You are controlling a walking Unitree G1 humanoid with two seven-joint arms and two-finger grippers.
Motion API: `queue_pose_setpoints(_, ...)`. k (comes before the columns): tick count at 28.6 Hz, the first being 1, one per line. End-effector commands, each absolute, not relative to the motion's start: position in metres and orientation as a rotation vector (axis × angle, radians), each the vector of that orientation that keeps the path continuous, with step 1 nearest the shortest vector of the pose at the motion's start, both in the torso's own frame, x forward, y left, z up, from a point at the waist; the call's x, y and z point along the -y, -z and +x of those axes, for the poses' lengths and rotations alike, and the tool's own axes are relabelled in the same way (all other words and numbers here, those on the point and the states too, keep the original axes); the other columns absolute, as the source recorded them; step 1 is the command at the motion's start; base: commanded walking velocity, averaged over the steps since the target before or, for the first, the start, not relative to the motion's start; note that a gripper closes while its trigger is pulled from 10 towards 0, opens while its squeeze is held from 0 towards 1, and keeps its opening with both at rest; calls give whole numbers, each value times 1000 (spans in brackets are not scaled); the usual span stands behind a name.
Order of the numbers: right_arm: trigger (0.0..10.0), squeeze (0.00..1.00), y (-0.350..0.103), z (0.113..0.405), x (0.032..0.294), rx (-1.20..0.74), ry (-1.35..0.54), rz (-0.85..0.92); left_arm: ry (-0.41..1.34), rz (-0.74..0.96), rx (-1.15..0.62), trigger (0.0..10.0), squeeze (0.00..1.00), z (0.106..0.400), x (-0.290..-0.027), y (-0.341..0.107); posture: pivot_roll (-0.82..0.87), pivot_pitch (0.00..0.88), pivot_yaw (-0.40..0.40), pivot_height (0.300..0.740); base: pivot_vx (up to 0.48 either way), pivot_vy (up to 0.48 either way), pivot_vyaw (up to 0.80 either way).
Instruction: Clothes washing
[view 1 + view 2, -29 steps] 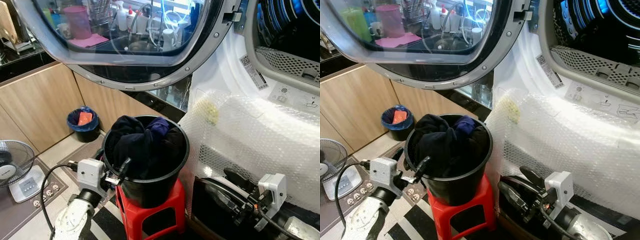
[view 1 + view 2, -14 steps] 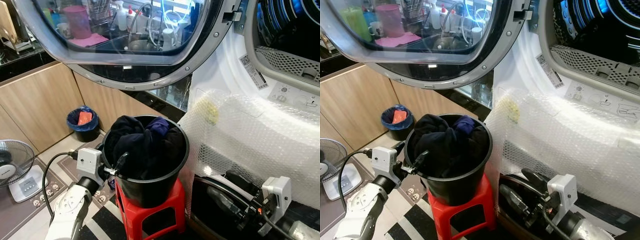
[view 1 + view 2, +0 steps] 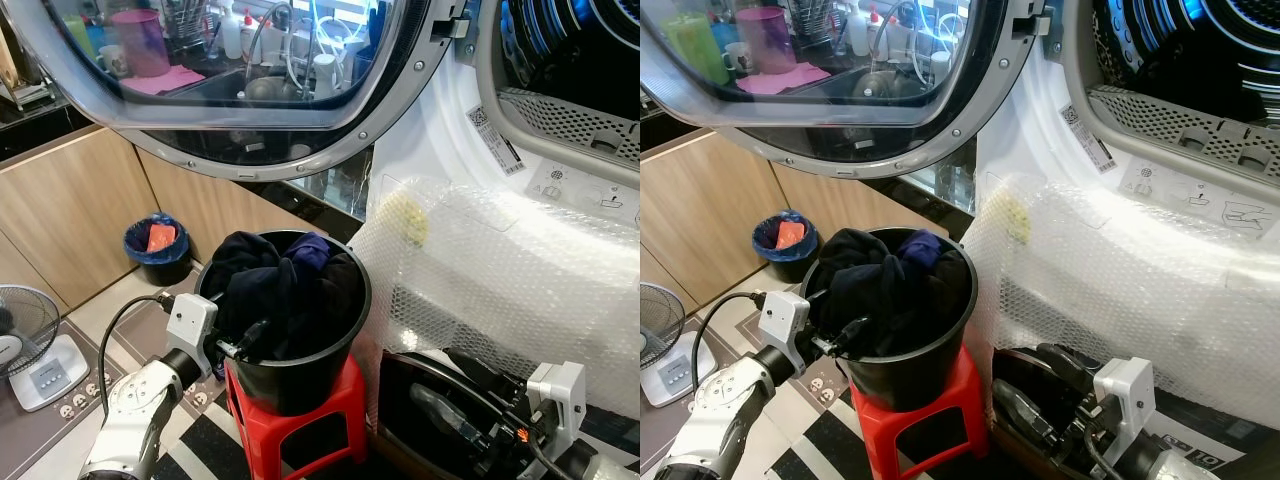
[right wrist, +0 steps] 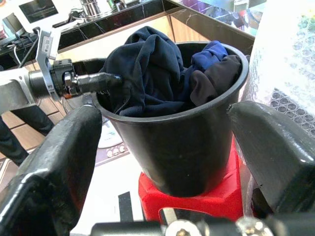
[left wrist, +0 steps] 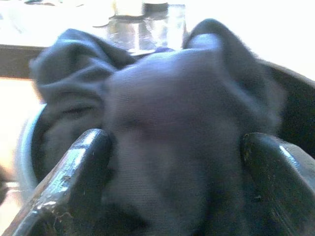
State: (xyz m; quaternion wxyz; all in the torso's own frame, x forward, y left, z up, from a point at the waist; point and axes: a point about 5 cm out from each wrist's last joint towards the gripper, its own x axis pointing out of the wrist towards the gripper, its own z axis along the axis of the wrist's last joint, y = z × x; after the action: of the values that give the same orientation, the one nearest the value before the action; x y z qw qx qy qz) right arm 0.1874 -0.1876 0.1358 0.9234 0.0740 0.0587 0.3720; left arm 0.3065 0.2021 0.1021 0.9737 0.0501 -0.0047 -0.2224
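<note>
Clothes [image 3: 285, 285] fill one black bucket [image 3: 300, 375] on one red stool [image 3: 335, 415]. Left gripper [image 3: 240, 343] crosses the bucket's rim, fingers spread around dark fabric; right gripper [image 3: 1040, 395] spread apart, just beside the stool.

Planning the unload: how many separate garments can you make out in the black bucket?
3 by colour: a dark navy garment on the left claw's side, a brighter blue piece at the far rim, a dark grey one beside it. More may lie hidden inside the bucket.

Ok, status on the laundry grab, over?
Left gripper open, fingers reaching into the dark clothes in the black bucket. Right gripper open, low beside the bucket. Washer door open overhead.
</note>
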Motion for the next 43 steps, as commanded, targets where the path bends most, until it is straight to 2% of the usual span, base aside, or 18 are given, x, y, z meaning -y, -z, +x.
queue_pose_setpoints(1, 10000, 0, -138, 185, 186, -117, -767, 158, 411, 101, 4, 10000, 0, 307, -214, -103, -104, 138, 12, 740, 0, 0, 0)
queue_pose_setpoints(7, 10000, 0, -139, 185, 185, -120, -771, 163, 339, 102, 2, 10000, 0, 313, -232, -110, -95, 141, 10, 740, 0, 0, 0)
queue_pose_setpoints(13, 10000, 0, -139, 185, 185, -121, -767, 165, 345, 134, 8, 10000, 0, 317, -236, -112, -98, 147, 10, 740, 0, 0, 0)
queue_pose_setpoints(24, 10000, 0, -142, 182, 186, -116, -749, 166, 508, 211, -15, 10000, 0, 323, -222, -115, -111, 159, 15, 740, 0, 0, 0)
queue_pose_setpoints(34, 10000, 0, -147, 180, 177, -103, -765, 186, 668, 196, 4, 10000, 0, 321, -190, -114, -119, 184, 11, 740, 0, 0, 0)
queue_pose_setpoints(43, 10000, 0, -151, 171, 179, -113, -750, 194, 693, 182, -7, 10000, 0, 323, -194, -115, -136, 209, 13, 740, 0, 0, 0)
